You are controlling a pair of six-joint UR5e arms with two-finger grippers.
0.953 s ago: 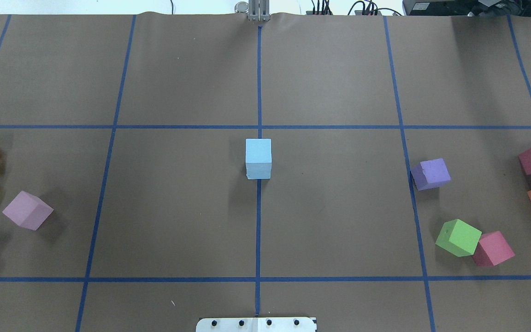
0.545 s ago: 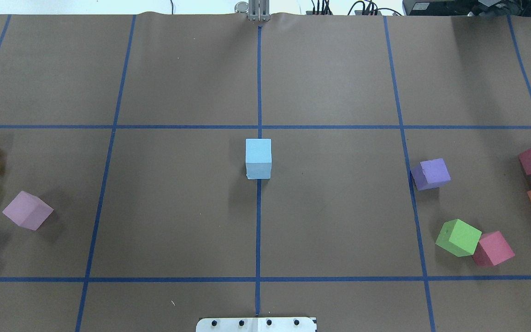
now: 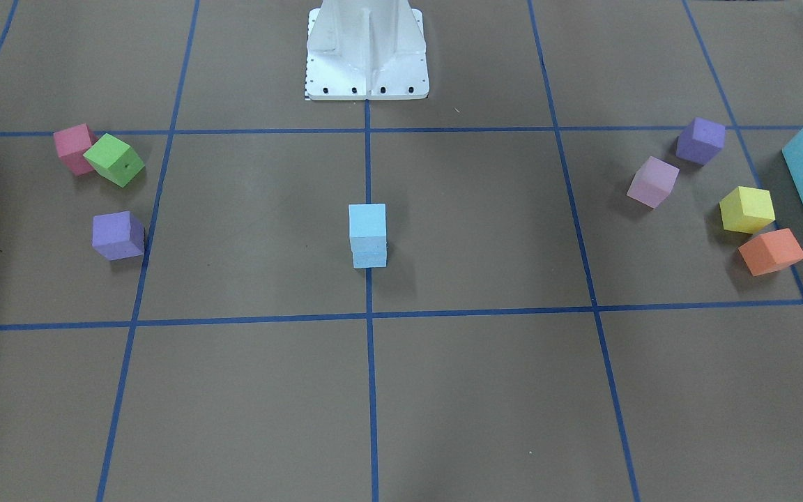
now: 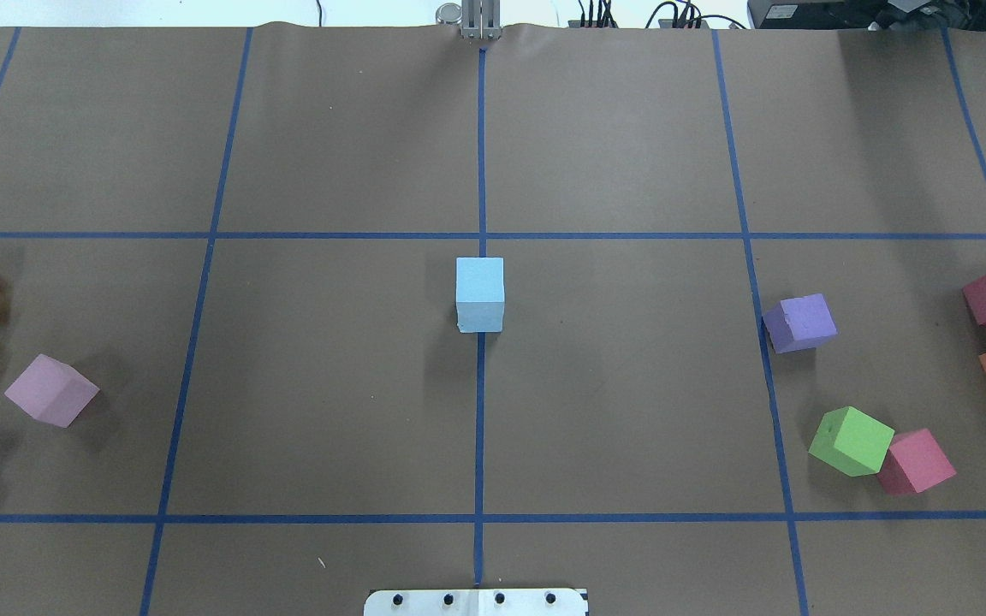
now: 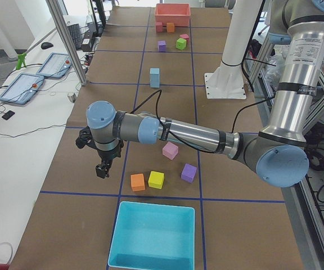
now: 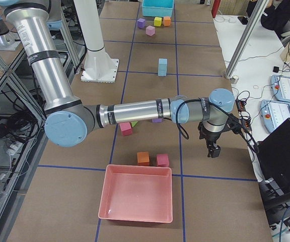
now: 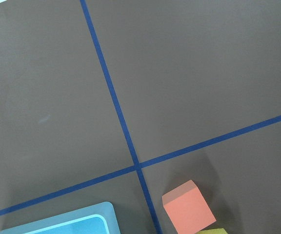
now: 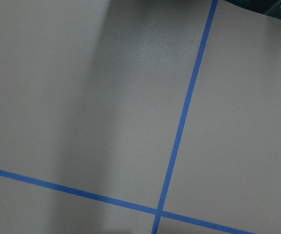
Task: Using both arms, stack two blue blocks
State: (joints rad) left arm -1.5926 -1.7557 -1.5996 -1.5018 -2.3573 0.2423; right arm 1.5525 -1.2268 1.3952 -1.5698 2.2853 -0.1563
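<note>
Since the left arm (image 5: 190, 134) fills mid-frame in the left-side view, starting there: its left gripper (image 5: 101, 169) hangs centre-left over brown paper (image 5: 72, 174), can't tell if it's open or closed. In the right-side view the right arm (image 6: 135, 112) crosses mid-frame and the right gripper (image 6: 213, 150) points down right of centre, state unclear too. A turquoise box (image 5: 153, 236) sits at the bottom of the left-side view. Both blue blocks (image 3: 367, 236) are stacked, one on the other, dead centre of the front view on the tape line (image 3: 369, 300), well apart from both grippers.
</note>
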